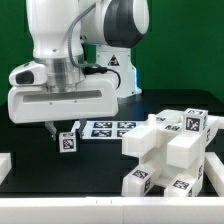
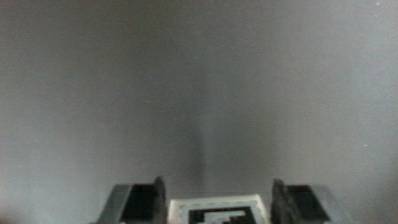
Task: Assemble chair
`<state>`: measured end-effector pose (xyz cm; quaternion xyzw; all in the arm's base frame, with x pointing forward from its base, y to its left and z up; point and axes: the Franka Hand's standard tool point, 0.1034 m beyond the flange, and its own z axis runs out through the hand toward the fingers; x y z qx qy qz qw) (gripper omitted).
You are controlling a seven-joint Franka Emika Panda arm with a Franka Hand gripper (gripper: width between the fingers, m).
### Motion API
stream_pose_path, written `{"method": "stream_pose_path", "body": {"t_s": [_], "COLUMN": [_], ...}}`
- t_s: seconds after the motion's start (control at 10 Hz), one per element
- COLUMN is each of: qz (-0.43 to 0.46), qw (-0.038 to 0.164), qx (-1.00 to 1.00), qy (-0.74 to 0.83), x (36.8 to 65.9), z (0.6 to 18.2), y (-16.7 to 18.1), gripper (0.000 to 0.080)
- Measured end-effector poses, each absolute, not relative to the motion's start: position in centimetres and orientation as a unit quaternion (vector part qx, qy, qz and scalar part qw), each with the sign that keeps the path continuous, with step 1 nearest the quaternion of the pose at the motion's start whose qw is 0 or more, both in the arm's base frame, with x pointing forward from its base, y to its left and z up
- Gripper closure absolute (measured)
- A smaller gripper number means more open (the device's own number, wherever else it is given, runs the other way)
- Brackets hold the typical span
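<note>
Exterior view: fingers (image 1: 64,130) clamp 1 small tagged chair part (image 1: 68,142); the assembled chair block (image 1: 170,155) lies toward that view's right.

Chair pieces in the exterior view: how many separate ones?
2: a small tagged block in the hand, and the joined cluster at that view's right. Others may be hidden.

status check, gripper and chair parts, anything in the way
Gripper shut on a small tagged white part, held low over the table. Assembled chair block apart at the exterior view's right. Nothing blocking between them.
</note>
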<state>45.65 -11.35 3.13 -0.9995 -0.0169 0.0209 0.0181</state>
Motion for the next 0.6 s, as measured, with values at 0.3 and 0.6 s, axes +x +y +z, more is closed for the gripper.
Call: {"method": "stream_pose_path", "body": {"t_s": [0.3,0.6], "qz": [0.015,0.01], "qw": [-0.001,-0.004], "qx": [-0.999,-0.999], "qy": [-0.05,0.033], "x": [44.2,44.0], "z": [2.4,2.3], "y": [-10.5,-10.9], "gripper": [0.0517,0.0517]}}
